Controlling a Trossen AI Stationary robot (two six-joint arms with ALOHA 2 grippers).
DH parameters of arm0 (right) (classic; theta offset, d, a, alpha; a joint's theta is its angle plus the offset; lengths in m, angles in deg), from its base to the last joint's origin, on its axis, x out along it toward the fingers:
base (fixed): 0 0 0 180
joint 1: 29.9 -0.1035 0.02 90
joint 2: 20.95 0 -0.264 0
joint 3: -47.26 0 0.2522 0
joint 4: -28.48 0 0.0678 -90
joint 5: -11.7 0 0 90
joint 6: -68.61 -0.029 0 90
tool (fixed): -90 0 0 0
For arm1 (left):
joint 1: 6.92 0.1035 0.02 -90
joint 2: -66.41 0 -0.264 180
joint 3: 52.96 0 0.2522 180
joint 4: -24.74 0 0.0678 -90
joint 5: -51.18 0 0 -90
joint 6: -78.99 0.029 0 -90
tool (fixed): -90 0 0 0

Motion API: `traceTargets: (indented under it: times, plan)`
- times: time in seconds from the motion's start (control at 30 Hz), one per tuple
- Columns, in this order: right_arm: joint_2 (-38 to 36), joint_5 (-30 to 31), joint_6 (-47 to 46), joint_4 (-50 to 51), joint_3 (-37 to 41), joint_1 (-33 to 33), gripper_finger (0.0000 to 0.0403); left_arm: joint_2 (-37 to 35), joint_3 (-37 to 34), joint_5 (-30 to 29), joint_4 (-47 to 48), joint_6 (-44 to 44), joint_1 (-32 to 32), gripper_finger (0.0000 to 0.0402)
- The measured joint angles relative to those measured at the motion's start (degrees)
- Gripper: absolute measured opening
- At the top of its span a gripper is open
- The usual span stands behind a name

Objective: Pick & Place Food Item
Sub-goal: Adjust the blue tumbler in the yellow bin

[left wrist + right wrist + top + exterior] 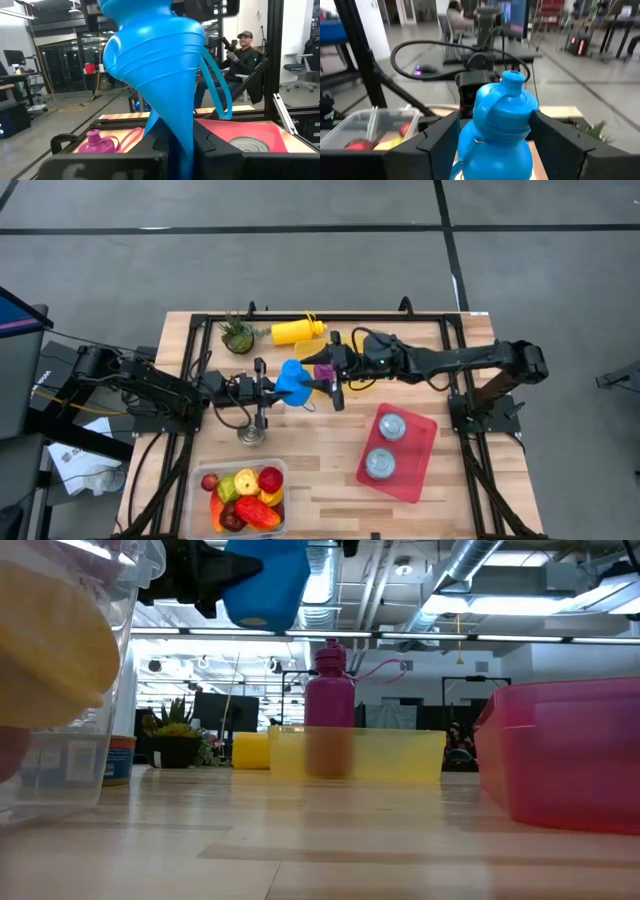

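Jaws of both grippers meet mid-worktop: left gripper (268,388) pinches the blue bottle's (293,382) narrow end, right gripper (330,383) straddles its cap end, not yet clamping it. No labels are readable. Nearest, the clear food container (244,492) sits at the front edge beside a red tray (398,452). Farther: purple bottle (323,371), yellow bottle (297,331), plant (238,335).

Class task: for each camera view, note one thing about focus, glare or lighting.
Low view: clear container looms blurred; ceiling lights glare. Left wrist view: blue bottle fills the frame, soft-edged. Right wrist view: the room behind is blurred. High view: evenly lit, faint shadows on the table.
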Motion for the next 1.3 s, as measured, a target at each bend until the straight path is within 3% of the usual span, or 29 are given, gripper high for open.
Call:
traceTargets:
  times: [0.37,0.7,1.03,1.17,1.3]
  plan:
    - [0.48,-1.13,-1.7,-21.43,12.3,2.11,0.0233,0.02,0.15,-0.07,-0.73,-0.15,0.13,0.0007]
    - [2.49,-2.16,-2.35,-24.26,12.19,3.62,0.0242,0.74,0.12,-0.48,-0.34,-0.2,0.3,0.0007]
    - [8.18,-4.39,-2.61,-25.5,6.52,5.17,0.0266,1.71,0.08,-1.04,-0.75,-0.56,0.3,0.0007]
    - [9.65,-4.12,-2.15,-25.29,5.22,5.06,0.025,1.73,0.08,-1.08,0.28,-0.52,0.57,0.0007]
    - [9.64,-3.8,-0.85,-24.85,5.05,4.89,0.0199,1.68,0.1,-1.16,0.64,-0.13,0.61,0.0012]
